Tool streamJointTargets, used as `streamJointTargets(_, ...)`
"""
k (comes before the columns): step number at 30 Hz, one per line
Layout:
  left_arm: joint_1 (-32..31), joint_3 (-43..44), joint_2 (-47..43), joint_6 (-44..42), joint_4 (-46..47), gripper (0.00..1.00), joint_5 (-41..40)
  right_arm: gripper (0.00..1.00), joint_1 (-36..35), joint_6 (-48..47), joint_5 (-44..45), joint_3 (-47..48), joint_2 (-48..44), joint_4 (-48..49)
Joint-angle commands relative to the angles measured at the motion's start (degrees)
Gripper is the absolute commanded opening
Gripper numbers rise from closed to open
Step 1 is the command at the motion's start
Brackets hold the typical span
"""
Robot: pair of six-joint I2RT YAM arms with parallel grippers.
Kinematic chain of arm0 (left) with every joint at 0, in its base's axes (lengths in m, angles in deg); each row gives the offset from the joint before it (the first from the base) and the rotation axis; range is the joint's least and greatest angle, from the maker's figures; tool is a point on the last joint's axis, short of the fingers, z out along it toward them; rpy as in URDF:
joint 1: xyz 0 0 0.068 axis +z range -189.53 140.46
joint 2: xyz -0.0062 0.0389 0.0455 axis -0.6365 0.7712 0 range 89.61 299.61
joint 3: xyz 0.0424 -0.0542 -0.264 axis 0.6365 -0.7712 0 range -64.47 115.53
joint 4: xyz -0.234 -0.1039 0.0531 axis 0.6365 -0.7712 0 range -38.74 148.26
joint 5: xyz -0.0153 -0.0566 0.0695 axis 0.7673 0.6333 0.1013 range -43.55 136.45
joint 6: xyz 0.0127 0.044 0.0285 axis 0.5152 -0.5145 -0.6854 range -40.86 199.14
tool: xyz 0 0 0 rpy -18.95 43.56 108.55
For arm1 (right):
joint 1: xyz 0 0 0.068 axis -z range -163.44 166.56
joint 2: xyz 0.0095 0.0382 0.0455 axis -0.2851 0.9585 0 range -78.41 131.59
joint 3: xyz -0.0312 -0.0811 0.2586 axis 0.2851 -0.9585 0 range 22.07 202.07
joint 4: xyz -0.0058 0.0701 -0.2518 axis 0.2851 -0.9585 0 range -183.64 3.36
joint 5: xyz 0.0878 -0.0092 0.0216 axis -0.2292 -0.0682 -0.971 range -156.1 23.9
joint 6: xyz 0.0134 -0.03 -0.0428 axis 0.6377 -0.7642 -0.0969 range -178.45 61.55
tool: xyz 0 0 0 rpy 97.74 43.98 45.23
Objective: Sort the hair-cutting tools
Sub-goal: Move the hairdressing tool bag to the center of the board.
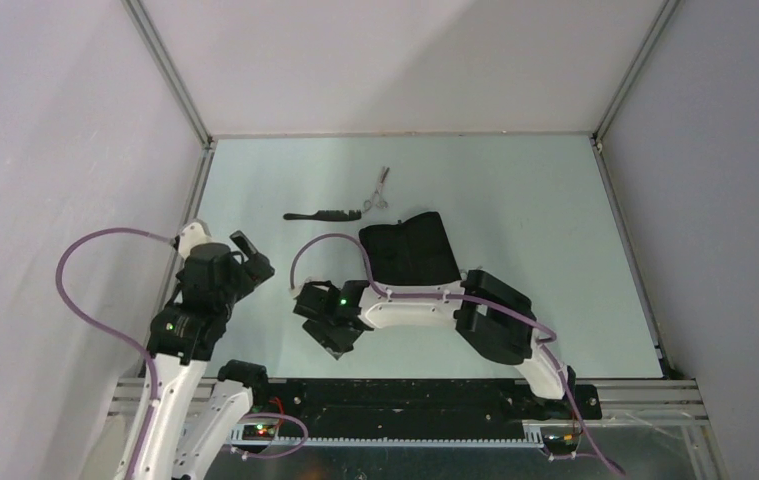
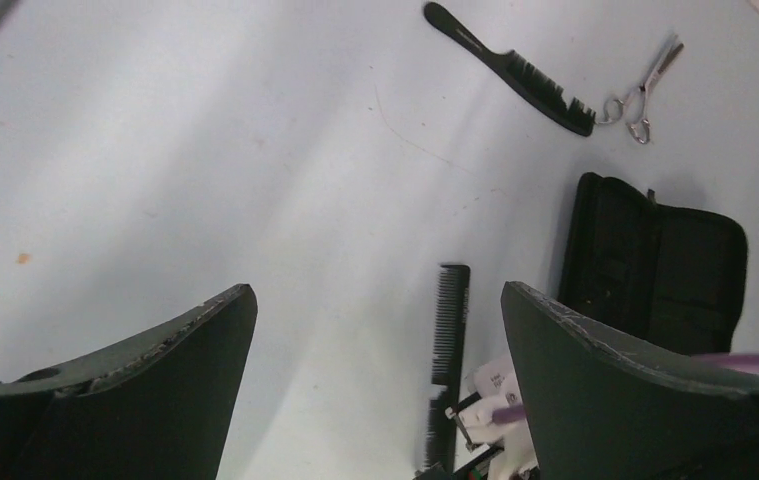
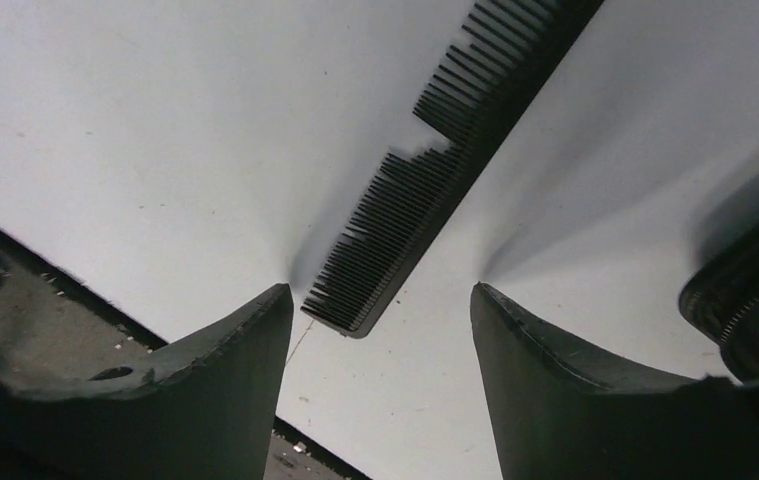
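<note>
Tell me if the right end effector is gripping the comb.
No, the right end effector is open; the comb lies loose between its fingers.

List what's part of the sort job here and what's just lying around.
Job items:
- handled black comb
- flat black comb, lying between the open fingers of the right gripper
- silver scissors, only one pair in view

Lying about:
- black fabric case
</note>
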Motion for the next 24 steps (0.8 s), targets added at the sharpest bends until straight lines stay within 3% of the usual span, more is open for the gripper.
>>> streamJointTargets(1,0.4,-1.7,-3.2,-6.2,-0.1,1.00,-4.9,0.68,-0.4,0.4,-1.2,3.9,3.3,-6.1)
streamJointTargets(6,0.4,-3.4,-4.4,-6.9,1.7,1.00,-3.0,0.58,0.0,-2.2,-2.9,2.8,4.1,-8.9)
streamJointTargets(11,0.4,-4.5,-3.6,-7.4,3.7,1.00,0.9,0.26,4.1,-4.5,-7.5,-7.0,0.3,-8.7)
streamJointTargets(16,0.4,-6.7,-1.6,-6.4,7.2,1.00,6.9,0.08,7.8,-8.6,-7.5,-15.5,-4.1,-8.1)
streamJointTargets(24,0.4,-10.0,4.7,-3.4,11.7,1.00,14.4,0.06,11.3,-11.5,-7.2,-19.8,-11.5,-7.5)
